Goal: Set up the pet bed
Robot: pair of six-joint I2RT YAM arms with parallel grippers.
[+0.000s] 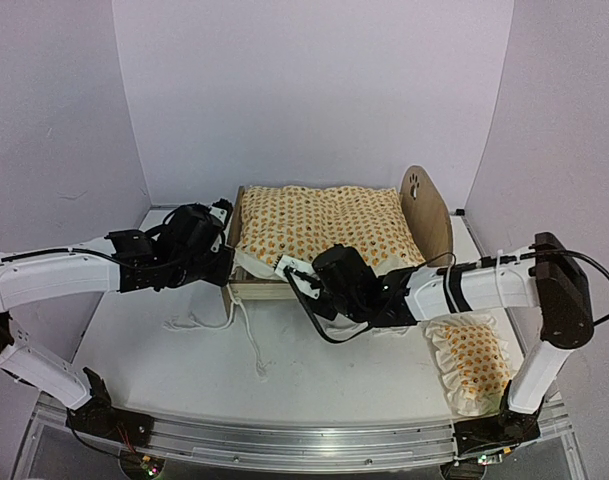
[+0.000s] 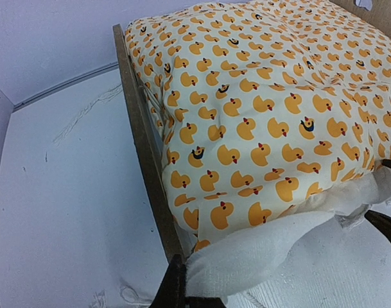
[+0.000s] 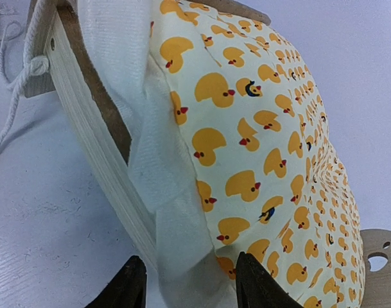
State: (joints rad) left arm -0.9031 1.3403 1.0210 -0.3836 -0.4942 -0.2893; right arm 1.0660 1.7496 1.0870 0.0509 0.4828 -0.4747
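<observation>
Quilt on, both arms at the near rail.
Left pincer [image 2: 182,292] pinches the quilt [image 1: 324,225] ruffle; right pincer [image 3: 185,282] is spread around it. Pet bed [image 1: 429,215] sits mid-table; a tug could drag the quilt askew.

No words, brands, labels or numbers can be read in any view. The only signs are the paw-print cutout in the pet bed [image 1: 329,240] end board and the duck print on the quilt [image 1: 324,222] (pictures, not lettering).
</observation>
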